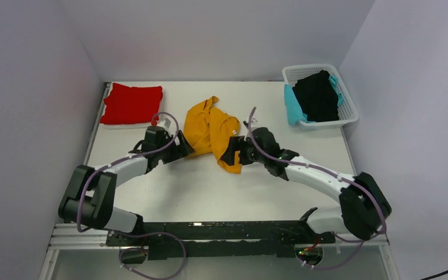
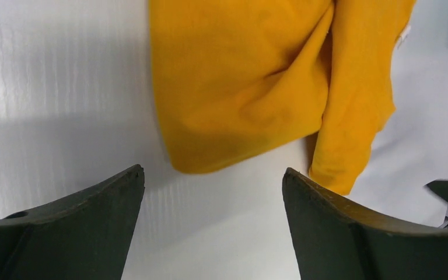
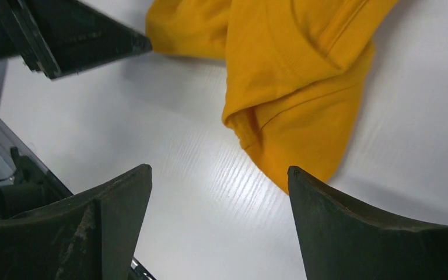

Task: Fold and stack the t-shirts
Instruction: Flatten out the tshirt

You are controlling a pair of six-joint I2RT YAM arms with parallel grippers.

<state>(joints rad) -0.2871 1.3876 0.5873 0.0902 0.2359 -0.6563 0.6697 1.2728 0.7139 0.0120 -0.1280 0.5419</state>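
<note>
Mustard-orange t-shirt [image 1: 212, 131] lies crumpled mid-worktop [image 1: 198, 186], unfolded. Left gripper [image 1: 182, 149] at its left edge, jaws wide, holding nothing. Right gripper [image 1: 228, 156] at its near right corner, jaws wide, also empty. Red t-shirt [image 1: 130, 104] folded flat, far left. Black t-shirt [image 1: 317, 96] and teal t-shirt [image 1: 292, 106] sit in white basket [image 1: 310, 67], far right.

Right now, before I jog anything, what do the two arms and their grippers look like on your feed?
The left arm and right arm match: white link shells, black joints and bases. A thin purple cable loops along each. The left gripper and right gripper each carry two dark matte fingers, wedge-shaped, tapering to blunt tips, edges slightly scuffed. No markings legible.
</note>
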